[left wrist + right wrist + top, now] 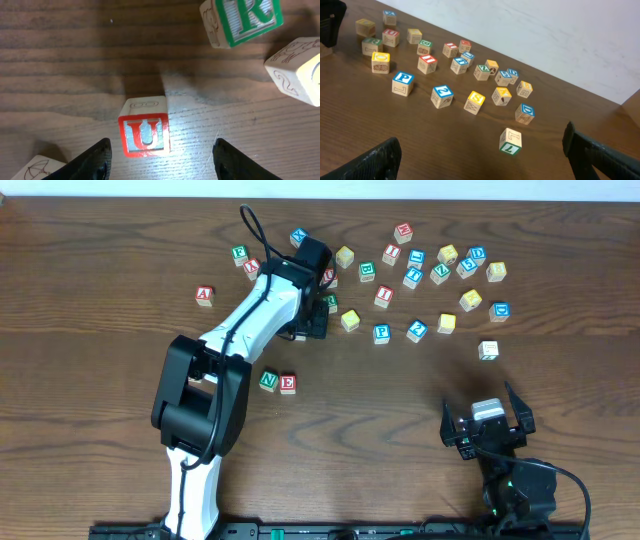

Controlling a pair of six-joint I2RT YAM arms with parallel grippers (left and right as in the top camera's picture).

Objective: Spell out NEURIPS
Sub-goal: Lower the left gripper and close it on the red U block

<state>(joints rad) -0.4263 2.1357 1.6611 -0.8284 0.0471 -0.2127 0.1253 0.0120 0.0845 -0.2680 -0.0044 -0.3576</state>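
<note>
The brown wooden counter (90, 360) carries everything. My left arm (250, 320) reaches across it into the scatter of letter cubes. My right claw (487, 412) is raised at the near edge, well apart from the cubes, its fingers spread wide with nothing between them. My left claw (162, 162) is spread too, one finger on each side of the red U cube (144, 134) with bare counter showing on both sides, so it touches nothing. The green R cube (245, 20) lies just beyond it. The green N cube (269, 380) and red E cube (288, 383) sit touching, side by side, beside my left arm. The blue P cube (381, 333), red I cube (384, 295) and yellow S cube (474, 101) lie loose among the others.
</note>
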